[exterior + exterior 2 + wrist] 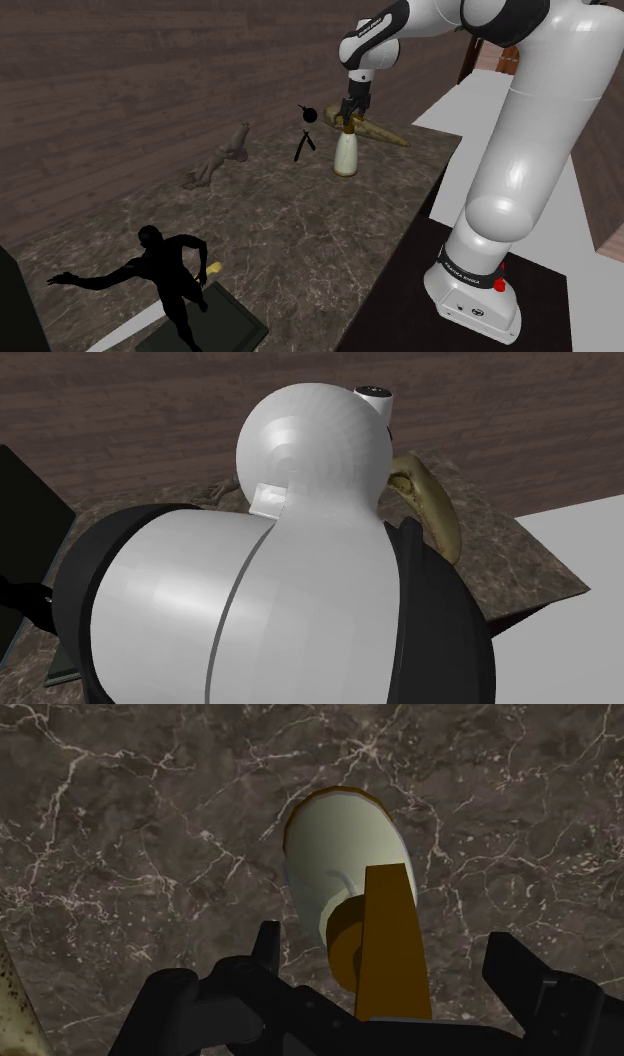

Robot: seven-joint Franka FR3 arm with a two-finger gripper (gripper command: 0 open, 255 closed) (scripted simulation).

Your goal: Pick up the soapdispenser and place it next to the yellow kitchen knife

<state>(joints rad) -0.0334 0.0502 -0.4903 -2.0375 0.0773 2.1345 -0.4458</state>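
Nearest us, in the wrist view, are the two black fingers point(266, 947) of the claw point(392, 962). They are spread wide and we see them gripping nothing: the brown pump head of the soap dispenser point(335, 854) rises between them with a gap on either side. Beyond the pump is the dispenser's cream, rounded body, standing upright on the dark marbled bench point(120, 834). In the shoulder view we find the claw point(351, 110) hanging straight down over the bottle point(345, 155), its tips about level with the pump, on the far part of the bench point(300, 230) and well away from the stand point(470, 295). Just behind the bottle lies a long, tan, mottled object point(385, 132). Towards the shoulder view's left stands a small black stick-like figure point(307, 115), and further left a grey, gnarled piece point(218, 162). The yellow kitchen knife point(213, 269) is well apart from the dispenser, at the shoulder view's lower left. We make out its yellow end just beside a large black figurine point(165, 275) with one arm flung out, next to a dark flat slab point(225, 322). In the second exterior view the white arm point(300, 552) looms close to us. The tan object point(430, 502) curves out from behind it, and a pale surface point(580, 592) adjoins the bench at that view's right.
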